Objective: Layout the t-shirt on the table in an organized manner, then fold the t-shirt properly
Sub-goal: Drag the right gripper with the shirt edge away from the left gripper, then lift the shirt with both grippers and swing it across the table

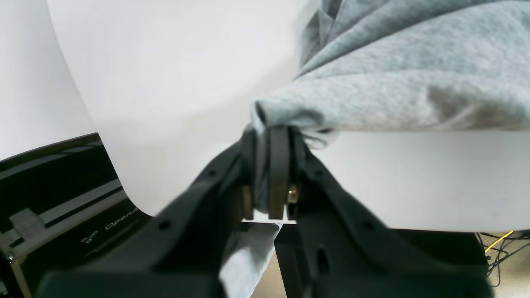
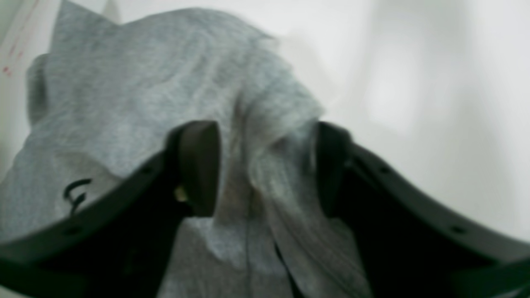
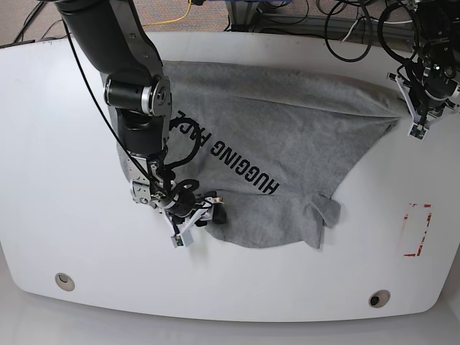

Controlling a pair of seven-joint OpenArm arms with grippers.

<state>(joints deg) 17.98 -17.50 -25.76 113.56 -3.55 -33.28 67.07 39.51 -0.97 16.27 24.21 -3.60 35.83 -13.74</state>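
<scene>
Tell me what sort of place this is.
Probably a robotics lab workbench: a white table with grommet holes and a red tape rectangle, loose cables behind it, and two arms working a grey t-shirt.

Grey t-shirt (image 3: pixel 287 136) lying spread and rumpled across white table (image 3: pixel 65 180), black lettering showing face up, one corner stretching toward the table's far edge, a sleeve sticking out near the red tape.
</scene>
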